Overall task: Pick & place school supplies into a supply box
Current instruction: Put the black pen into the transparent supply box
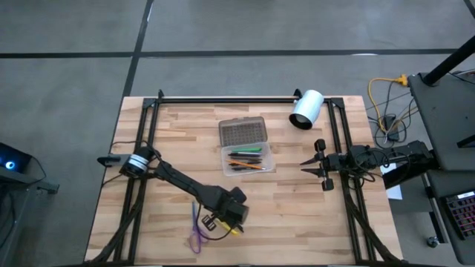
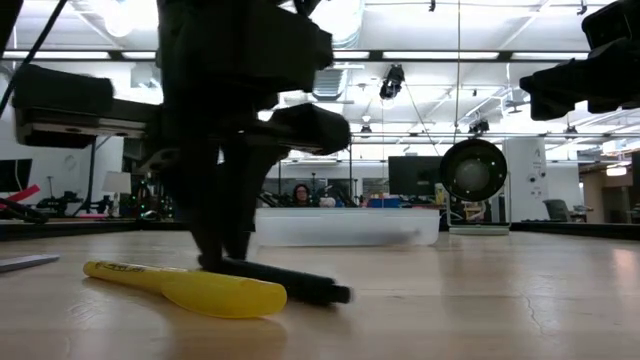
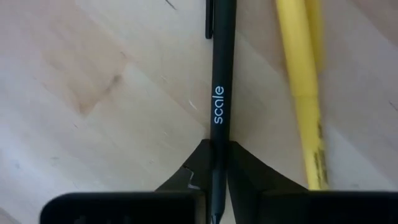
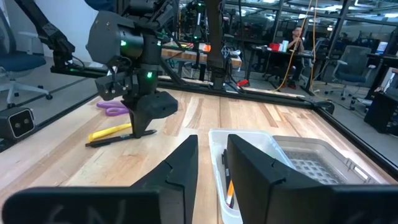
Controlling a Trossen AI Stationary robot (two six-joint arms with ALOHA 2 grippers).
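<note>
- Two fingers of the left gripper (image 1: 225, 222) are down on the worktop (image 1: 297, 215), closed around a black pen (image 3: 217, 93) that lies flat between them; the hold looks set, with the pen not yet lifted.
- Just beside the gripper lies a yellow pen (image 2: 190, 287), close along the black one, and a little further off the purple scissors (image 1: 197, 236).
- Judged from this, the step in hand is the pick of the black pen. Next comes a straight lift clear of the yellow pen, then a carry away from the gripper to the box (image 1: 249, 159).
- Well beyond the gripper, the box is open, its grey lid (image 1: 243, 132) laid flat on the far side. Inside are several pens, green, orange and black among them; how many, I cannot tell.
- Past the box, the right gripper (image 1: 310, 168) waits with fingers partly open and nothing in them.
- Farthest off lies a white cylinder (image 1: 306, 110).
</note>
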